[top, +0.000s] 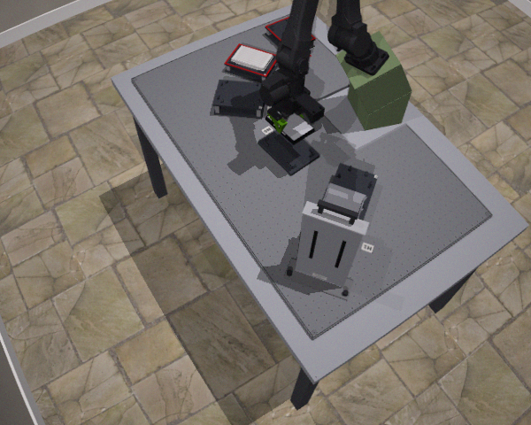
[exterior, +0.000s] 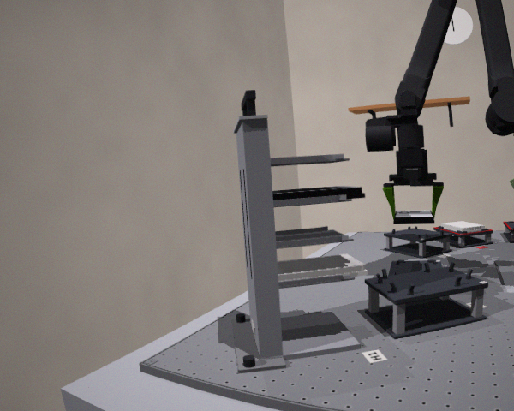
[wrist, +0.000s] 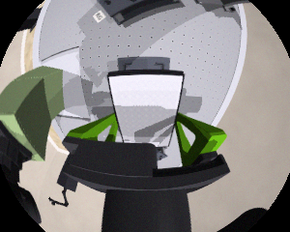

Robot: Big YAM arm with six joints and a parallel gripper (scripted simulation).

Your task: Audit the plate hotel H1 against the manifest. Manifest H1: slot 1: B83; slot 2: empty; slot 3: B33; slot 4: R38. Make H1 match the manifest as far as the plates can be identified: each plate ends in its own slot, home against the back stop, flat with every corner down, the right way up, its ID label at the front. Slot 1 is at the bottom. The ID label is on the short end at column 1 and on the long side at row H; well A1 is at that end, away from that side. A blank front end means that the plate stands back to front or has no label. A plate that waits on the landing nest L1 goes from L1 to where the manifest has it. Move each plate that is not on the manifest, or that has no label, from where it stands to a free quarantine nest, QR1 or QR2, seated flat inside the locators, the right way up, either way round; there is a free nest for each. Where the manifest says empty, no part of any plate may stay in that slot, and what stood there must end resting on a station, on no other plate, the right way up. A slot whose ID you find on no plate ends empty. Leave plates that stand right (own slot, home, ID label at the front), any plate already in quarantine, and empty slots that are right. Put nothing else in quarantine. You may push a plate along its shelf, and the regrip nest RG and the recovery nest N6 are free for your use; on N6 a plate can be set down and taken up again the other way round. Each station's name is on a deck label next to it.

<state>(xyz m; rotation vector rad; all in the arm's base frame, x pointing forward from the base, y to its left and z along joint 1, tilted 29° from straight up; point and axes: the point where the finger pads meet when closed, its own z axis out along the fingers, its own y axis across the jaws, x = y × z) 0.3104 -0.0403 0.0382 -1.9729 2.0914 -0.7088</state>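
My gripper [exterior: 412, 207] is shut on a pale grey plate [exterior: 413, 217] and holds it level, a little above a dark nest [exterior: 415, 236]. In the overhead view the plate [top: 297, 129] hangs beside the nest [top: 288, 153] near the table's middle. The wrist view shows the plate [wrist: 145, 112] between the green fingers. The hotel H1 [exterior: 257, 239] stands at the front. A black plate [exterior: 317, 193] lies on its second shelf from the top and juts out at the front. The top shelf [exterior: 306, 162] looks bare. I cannot tell what lies on the lower shelves.
A red-edged nest with a white plate [top: 252, 59] stands at the back, a second red-edged nest [top: 281, 27] behind it. A dark bare nest [top: 235, 98] is to their left. A raised nest with locators [exterior: 425, 287] stands before the hotel. The arm's green pedestal [top: 375, 87] is at the right.
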